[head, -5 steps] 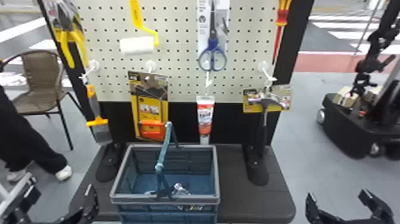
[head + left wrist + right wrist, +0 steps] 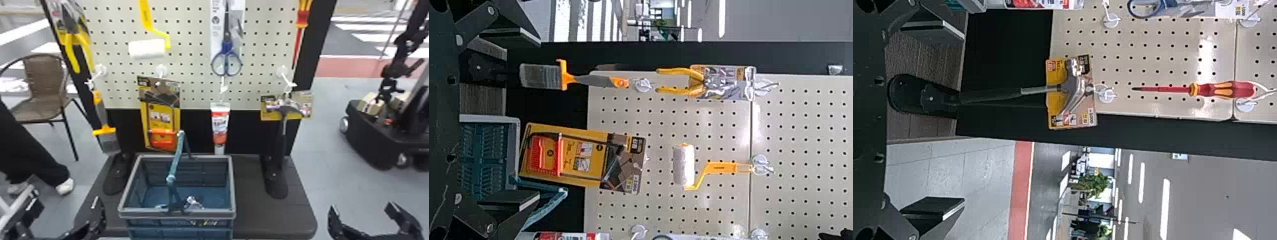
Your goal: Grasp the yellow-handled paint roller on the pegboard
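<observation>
The paint roller hangs on the pegboard [image 2: 191, 38], upper left of centre. Its white roller [image 2: 146, 48] lies level below the yellow handle [image 2: 147, 17], which runs up out of the head view. In the left wrist view the roller [image 2: 683, 164] and its yellow handle [image 2: 724, 168] hang from a hook, well beyond my fingers. My left gripper [image 2: 60, 223] sits low at the table's front left corner, open and holding nothing [image 2: 529, 117]. My right gripper [image 2: 372, 223] is low beyond the table's front right corner, also open and holding nothing [image 2: 953, 117].
A blue basket [image 2: 178, 213] with an upright handle stands on the black table [image 2: 271, 217] below the board. Pliers [image 2: 73, 35], a brush [image 2: 102, 127], a packaged saw [image 2: 159, 111], scissors [image 2: 226, 60], a tube [image 2: 220, 124], a hammer [image 2: 284, 111] and a screwdriver [image 2: 301, 22] hang around the roller. A person's leg [image 2: 25, 159] is at left.
</observation>
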